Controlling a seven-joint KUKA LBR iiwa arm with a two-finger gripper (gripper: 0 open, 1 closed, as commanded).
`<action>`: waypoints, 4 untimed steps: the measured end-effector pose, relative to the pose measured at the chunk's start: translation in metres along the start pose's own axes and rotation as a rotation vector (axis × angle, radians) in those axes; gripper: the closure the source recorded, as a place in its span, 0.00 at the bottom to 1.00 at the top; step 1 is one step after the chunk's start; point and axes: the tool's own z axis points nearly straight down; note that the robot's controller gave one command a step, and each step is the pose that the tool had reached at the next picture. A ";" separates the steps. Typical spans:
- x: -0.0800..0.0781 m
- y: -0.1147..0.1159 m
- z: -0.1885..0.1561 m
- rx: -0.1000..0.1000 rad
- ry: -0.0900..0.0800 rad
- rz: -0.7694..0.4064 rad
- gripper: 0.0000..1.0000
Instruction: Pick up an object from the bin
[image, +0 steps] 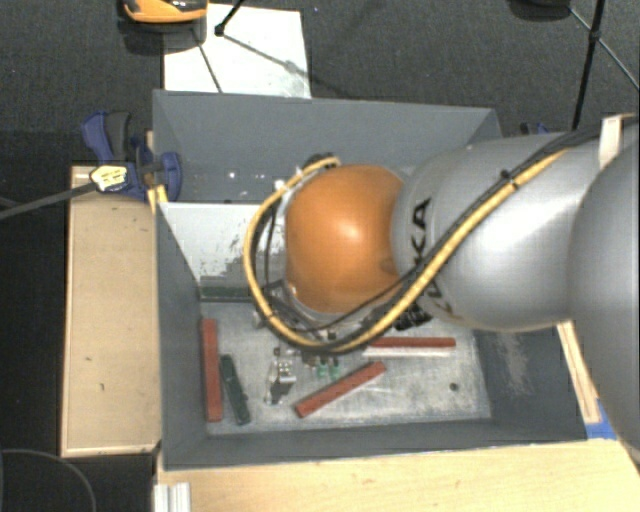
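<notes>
Camera view: orange cover (340, 240) seemingly masks bin (440, 398) centre.

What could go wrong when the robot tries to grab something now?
The gripper sits low between the dark green stick and the slanted red stick, so it may just push one aside. Both sticks lie flat on the bin floor, so it might scrape the metal or slip off.
</notes>
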 end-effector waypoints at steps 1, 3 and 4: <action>0.004 -0.055 0.048 0.000 -0.002 -0.105 0.00; -0.005 -0.126 0.056 0.001 0.002 -0.004 0.00; -0.016 -0.117 0.096 0.001 -0.002 -0.260 0.00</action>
